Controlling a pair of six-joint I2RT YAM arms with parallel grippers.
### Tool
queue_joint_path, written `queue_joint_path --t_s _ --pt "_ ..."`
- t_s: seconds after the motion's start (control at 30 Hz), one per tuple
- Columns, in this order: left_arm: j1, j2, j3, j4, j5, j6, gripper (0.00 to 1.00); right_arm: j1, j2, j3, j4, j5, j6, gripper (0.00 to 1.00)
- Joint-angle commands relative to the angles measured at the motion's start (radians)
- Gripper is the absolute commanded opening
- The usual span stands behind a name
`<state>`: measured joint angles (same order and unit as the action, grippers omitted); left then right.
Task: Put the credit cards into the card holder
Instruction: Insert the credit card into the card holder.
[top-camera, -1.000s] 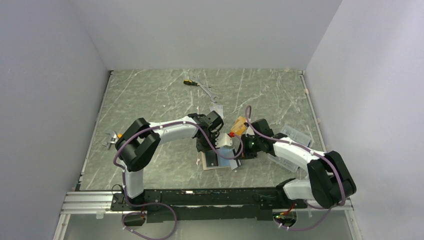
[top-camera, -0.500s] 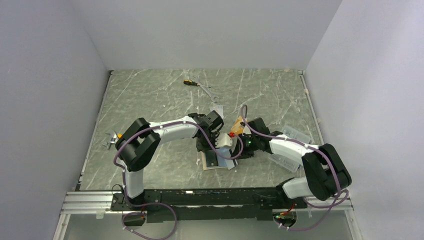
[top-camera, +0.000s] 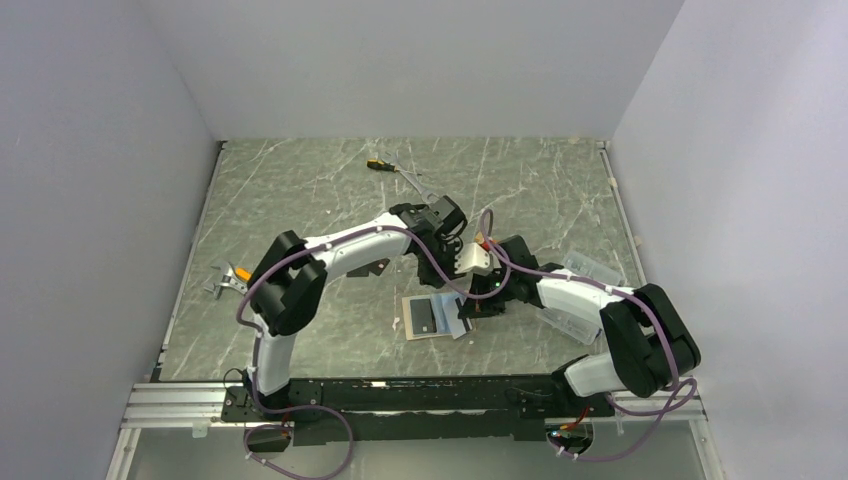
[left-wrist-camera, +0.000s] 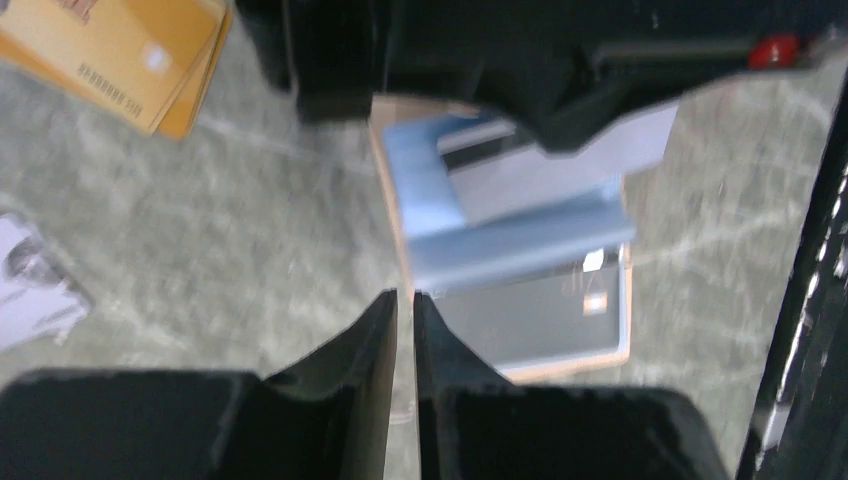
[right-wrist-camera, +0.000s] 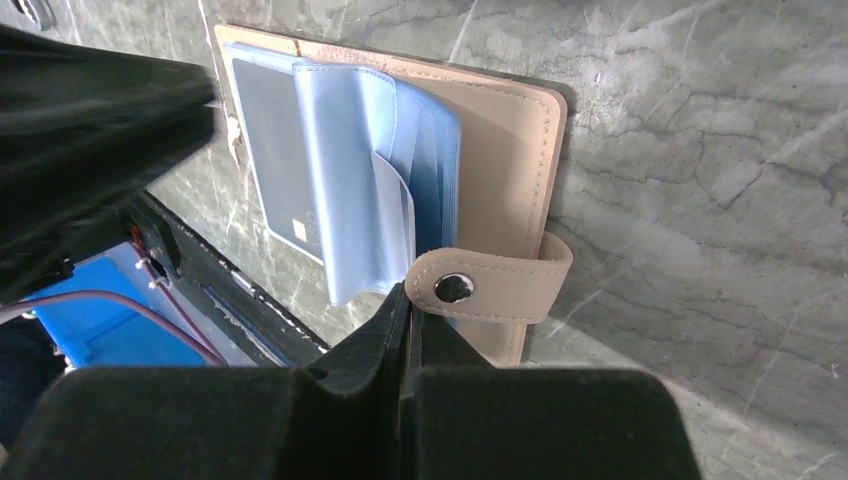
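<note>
The tan card holder (top-camera: 412, 330) lies open on the table, snap tab (right-wrist-camera: 500, 285) to the right. A dark credit card (right-wrist-camera: 275, 150) sits behind its blue sleeves (right-wrist-camera: 345, 170). Orange credit cards (left-wrist-camera: 120, 50) lie just beyond it, mostly hidden in the top view. My left gripper (top-camera: 452, 268) hangs above the holder's far edge. Its jaws (left-wrist-camera: 405, 297) stand a narrow slit apart with nothing between them. My right gripper (right-wrist-camera: 408, 290) is shut. Its tips touch the tab's end and the sleeves' lower edge (top-camera: 468, 308). Whether they pinch a sleeve is not visible.
A yellow-handled screwdriver (top-camera: 378, 163) and a wrench (top-camera: 415, 182) lie at the back. A clear plastic box (top-camera: 588, 272) sits at the right under my right arm. A small tool (top-camera: 228, 276) rests at the left edge. The metal rail (top-camera: 400, 392) runs along the front.
My left gripper has lifted off the card holder and swung back and to the right, which uncovers the holder and the dark card. My right gripper has stayed at the tab.
</note>
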<state>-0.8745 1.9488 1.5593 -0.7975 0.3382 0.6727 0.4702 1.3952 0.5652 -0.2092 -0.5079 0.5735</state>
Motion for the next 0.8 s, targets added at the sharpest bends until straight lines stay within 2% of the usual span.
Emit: queue_joint_path --t_s 0.0,0.1,0.27,0.43,0.77 --pt "-0.018 0.087 0.049 -0.025 0.071 -0.004 0.18 0.007 0.019 -0.032 -0.002 0.062 -0.008 0.00" --pt "-0.018 0.118 0.057 -0.019 0.069 -0.018 0.17 0.006 0.014 -0.042 0.009 0.057 -0.001 0.00" --pt "-0.021 0.091 -0.032 0.062 0.069 -0.043 0.17 0.005 0.000 -0.084 0.061 0.035 0.030 0.00" --pt "-0.032 0.085 -0.091 0.076 0.053 -0.025 0.17 0.004 -0.001 -0.112 0.090 0.034 0.055 0.00" --pt "-0.043 0.026 -0.235 0.149 -0.066 0.028 0.16 -0.080 -0.114 -0.152 0.051 0.037 0.048 0.00"
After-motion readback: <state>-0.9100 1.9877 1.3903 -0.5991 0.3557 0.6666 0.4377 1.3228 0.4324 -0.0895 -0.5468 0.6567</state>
